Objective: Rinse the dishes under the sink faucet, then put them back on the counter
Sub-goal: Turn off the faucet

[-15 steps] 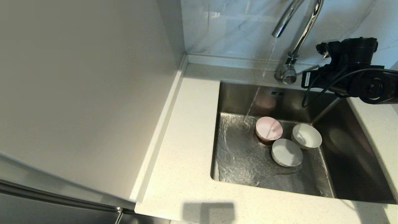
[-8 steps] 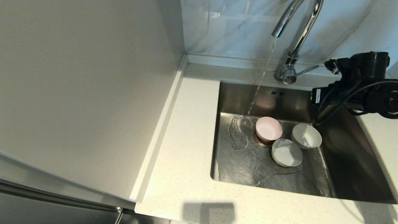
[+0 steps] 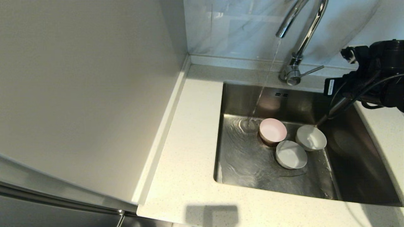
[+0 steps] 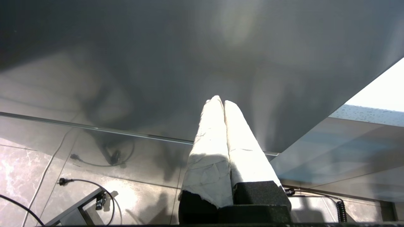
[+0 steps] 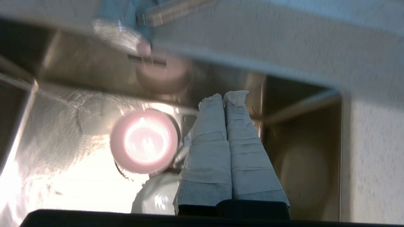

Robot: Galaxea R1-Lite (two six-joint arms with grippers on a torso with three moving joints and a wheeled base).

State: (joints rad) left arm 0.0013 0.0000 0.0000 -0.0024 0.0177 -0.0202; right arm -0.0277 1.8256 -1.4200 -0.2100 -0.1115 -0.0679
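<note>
You have three small bowls in the sink (image 3: 359, 176): one pink bowl (image 3: 273, 130), one white bowl (image 3: 311, 137) and one grey-white bowl (image 3: 291, 154). You have one chrome faucet (image 3: 303, 34) with one side lever (image 3: 311, 70), one stream of water (image 3: 266, 78), and two overflow slots (image 3: 281, 94).

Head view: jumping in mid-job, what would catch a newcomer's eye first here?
The thin stream of water from the sink faucet, landing on the floor of the sink just left of the pink bowl. Next, three bowls clustered by the drain: the pink one, a white bowl to its right and a grey-white bowl in front. The right pincer, shut and empty, hangs over the sink's right side.
</note>
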